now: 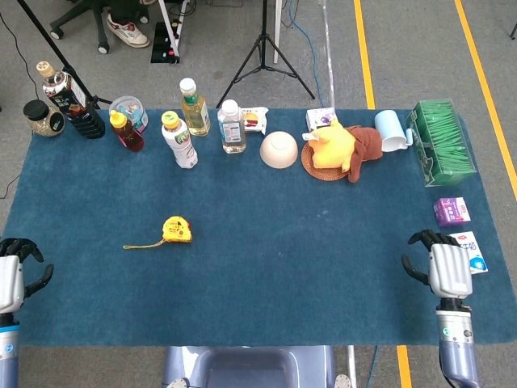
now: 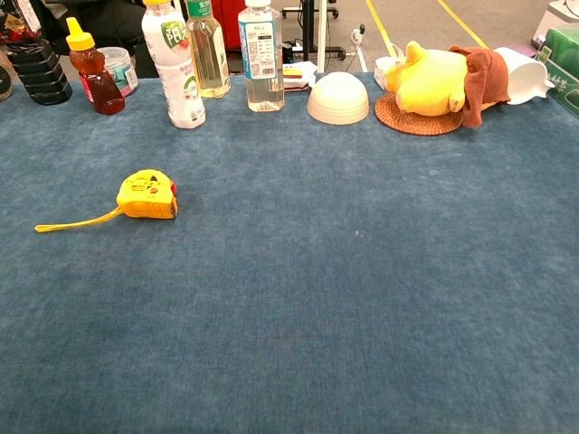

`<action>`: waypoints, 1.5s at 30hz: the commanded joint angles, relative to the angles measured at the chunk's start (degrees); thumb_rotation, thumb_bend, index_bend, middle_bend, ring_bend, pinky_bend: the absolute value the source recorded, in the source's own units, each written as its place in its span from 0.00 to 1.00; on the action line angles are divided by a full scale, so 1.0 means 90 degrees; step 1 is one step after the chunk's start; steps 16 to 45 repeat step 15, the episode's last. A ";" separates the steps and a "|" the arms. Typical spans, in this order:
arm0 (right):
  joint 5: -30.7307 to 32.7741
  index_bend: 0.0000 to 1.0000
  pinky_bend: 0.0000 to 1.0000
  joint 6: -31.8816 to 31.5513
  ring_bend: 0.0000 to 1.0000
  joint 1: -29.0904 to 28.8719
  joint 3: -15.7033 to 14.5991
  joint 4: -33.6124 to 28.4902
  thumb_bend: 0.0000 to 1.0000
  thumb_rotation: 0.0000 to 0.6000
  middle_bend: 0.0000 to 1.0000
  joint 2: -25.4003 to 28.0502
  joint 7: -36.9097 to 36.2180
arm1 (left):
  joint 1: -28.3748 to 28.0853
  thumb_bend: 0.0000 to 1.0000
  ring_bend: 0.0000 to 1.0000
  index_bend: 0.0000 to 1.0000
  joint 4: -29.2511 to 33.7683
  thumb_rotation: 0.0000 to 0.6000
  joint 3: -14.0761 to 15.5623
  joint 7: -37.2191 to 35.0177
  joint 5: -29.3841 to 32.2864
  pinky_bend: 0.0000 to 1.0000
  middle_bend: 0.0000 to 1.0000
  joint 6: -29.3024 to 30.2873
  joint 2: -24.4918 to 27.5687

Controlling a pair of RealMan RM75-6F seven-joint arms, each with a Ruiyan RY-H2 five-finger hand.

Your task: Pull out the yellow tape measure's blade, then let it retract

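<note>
1. Lying on the blue table cloth (image 1: 266, 267), left of centre, the yellow tape measure (image 1: 176, 229) trails a thin yellow strap (image 1: 141, 244).
2. Left hand (image 1: 11, 275) and right hand (image 1: 444, 268) hover at opposite table edges, fingers spread, holding nothing.

the head view looked steeply down over the whole blue table (image 1: 266, 267). the chest view sat low and near, facing across it toward the white bowl (image 2: 337, 98). both shared that bowl's row.

Silver-backed left hand (image 1: 10, 279) and right hand (image 1: 444, 269), black fingers, blue-grey forearms.
</note>
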State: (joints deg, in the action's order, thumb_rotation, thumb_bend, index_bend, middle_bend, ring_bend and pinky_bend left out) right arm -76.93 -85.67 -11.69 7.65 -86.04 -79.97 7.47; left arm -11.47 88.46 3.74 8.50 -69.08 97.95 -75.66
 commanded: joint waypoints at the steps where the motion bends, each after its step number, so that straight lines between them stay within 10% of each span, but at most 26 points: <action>1: -0.0026 0.47 0.37 -0.0004 0.42 0.0049 -0.0018 -0.0009 0.34 0.91 0.43 0.0031 -0.0036 | 0.0077 0.26 0.25 0.57 -0.0080 1.00 -0.0112 0.0059 -0.0233 0.40 0.40 -0.0252 -0.0006; 45: -0.0020 0.47 0.37 -0.0032 0.42 0.0152 0.0143 0.0126 0.34 0.91 0.43 0.0021 -0.0347 | 0.0207 0.26 0.26 0.57 0.0418 1.00 -0.0370 0.0479 -0.0319 0.40 0.40 -0.0679 0.0240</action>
